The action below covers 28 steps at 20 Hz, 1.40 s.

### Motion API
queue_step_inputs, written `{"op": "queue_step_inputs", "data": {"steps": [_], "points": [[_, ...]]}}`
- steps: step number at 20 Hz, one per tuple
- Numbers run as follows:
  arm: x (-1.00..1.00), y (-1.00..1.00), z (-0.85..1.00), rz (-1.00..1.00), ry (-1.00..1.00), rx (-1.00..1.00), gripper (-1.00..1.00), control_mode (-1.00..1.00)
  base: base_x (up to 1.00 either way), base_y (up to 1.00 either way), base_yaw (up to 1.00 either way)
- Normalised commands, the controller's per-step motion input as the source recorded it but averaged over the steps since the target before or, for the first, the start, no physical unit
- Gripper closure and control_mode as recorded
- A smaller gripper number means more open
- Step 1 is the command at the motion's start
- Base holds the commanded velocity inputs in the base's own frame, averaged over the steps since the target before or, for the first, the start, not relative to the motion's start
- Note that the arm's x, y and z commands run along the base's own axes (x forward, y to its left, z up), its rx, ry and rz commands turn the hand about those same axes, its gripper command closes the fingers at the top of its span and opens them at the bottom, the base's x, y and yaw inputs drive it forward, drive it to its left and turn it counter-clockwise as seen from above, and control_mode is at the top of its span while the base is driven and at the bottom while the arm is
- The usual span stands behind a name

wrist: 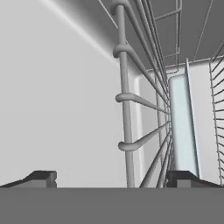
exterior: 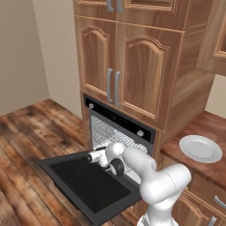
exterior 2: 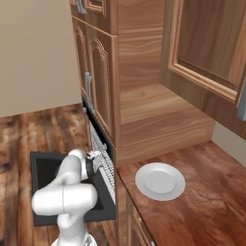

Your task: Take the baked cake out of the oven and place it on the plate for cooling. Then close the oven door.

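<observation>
The black oven (exterior: 115,117) stands open in the wooden cabinetry, and its door (exterior: 88,185) lies flat, swung down toward the floor. My gripper (exterior: 89,157) reaches over the door to the mouth of the oven, at the level of the wire racks (wrist: 127,109). In the hand view my gripper (wrist: 113,179) is open: its fingertips (wrist: 43,177) stand far apart with nothing held between them. A pale rectangular tray (wrist: 181,122) shows edge-on among the rack wires. The baked cake is hidden. The white plate (exterior: 200,148) (exterior 2: 160,180) lies bare on the wooden counter right of the oven.
Arched wooden cabinet doors (exterior: 128,70) rise above the oven, and an upper cabinet (exterior 2: 206,43) hangs over the counter (exterior 2: 206,202). Drawer fronts with silver handles (exterior: 219,201) sit below the counter. The oven's grey inner wall (wrist: 57,100) is close beside the hand.
</observation>
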Motion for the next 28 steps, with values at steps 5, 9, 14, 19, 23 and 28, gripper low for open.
{"op": "queue_step_inputs", "data": {"steps": [5, 9, 14, 19, 23, 28], "points": [[0.3, 0.0, -0.33, 0.0, 0.04, -0.01, -1.0, -1.0, 0.0, 0.0, 0.0], [0.26, 0.0, -0.33, 0.0, 0.1, 0.0, -1.0, -1.0, 0.0, 0.0, 0.0], [0.31, 0.04, -0.32, 0.0, 0.15, 0.0, -1.0, -1.0, 0.0, 0.0, 0.0], [0.28, 0.02, -0.32, 0.0, 0.13, 0.0, 1.0, -1.0, 0.0, 0.0, 0.0], [0.11, 0.12, -0.38, 0.0, 0.12, 0.0, 1.0, -1.0, 0.0, 0.0, 0.0], [0.0, 0.19, -0.51, -0.01, 0.06, 0.0, 1.0, -1.0, 0.0, 0.0, 0.0]]}}
